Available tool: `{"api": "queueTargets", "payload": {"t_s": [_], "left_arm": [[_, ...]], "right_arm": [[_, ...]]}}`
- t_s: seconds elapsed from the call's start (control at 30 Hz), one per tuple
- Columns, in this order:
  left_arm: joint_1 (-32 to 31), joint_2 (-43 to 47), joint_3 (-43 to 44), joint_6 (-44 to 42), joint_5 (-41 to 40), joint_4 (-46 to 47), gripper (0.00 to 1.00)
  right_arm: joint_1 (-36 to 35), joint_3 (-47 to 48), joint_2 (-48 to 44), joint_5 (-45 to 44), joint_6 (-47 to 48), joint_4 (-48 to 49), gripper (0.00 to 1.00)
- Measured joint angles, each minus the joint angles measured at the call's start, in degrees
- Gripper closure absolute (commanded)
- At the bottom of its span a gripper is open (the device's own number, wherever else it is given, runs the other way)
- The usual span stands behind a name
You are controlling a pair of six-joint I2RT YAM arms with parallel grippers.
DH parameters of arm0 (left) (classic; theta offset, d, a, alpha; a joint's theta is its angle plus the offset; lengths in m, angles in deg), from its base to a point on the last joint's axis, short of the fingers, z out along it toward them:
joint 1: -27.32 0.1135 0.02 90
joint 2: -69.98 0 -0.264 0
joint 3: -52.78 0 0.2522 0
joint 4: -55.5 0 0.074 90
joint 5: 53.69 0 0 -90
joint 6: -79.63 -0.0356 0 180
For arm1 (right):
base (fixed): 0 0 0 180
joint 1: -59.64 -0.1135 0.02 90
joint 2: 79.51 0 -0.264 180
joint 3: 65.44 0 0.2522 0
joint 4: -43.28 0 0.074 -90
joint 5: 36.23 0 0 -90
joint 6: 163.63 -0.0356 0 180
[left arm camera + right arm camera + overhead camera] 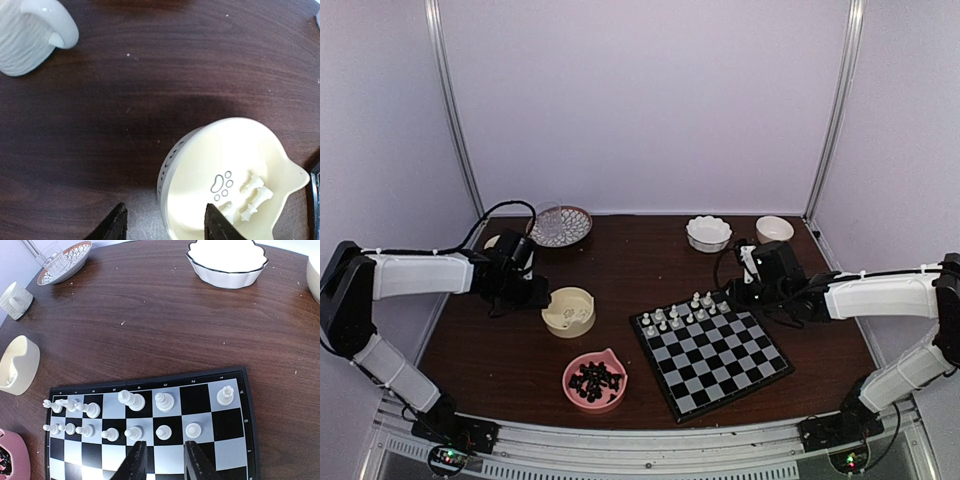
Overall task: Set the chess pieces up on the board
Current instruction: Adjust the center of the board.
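My left gripper (pixel 166 214) hovered apart over bowl (pixel 280 160) to fetch white pieces (pixel 252 192); right gripper (pixel 164 447), slightly apart, empty, above board (pixel 232 450).

Soft overhead light, mild blur

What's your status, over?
Left hand open over cream bowl, few white pieces inside. Right hand open, empty, above board. White rows part filled; black pieces in pink bowl. Nothing in the way.
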Motion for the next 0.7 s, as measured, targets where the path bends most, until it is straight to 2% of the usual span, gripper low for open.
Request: {"api": "queueTargets", "payload": {"t_s": [0.13,0.3,0.5,0.7], "left_arm": [[-1.0,3.6,1.0,-5.4,0.7,-1.5,0.5],[-5.8,5.7,2.6,-12.3,1.9,-1.9,0.48],[-10.6,3.0,5.4,-17.3,3.3,-1.9,0.48],[-12.7,0.0,6.7,-19.9,4.0,-2.0,0.49]], "right_arm": [[0.0,0.0,0.0,0.3,0.2,0.0,0.72],[0.0,0.0,0.0,0.6,0.4,0.0,0.72],[0.0,0.0,0.0,0.6,0.7,0.0,0.72],[0.0,0.0,0.0,0.6,0.8,0.0,0.72]]}}
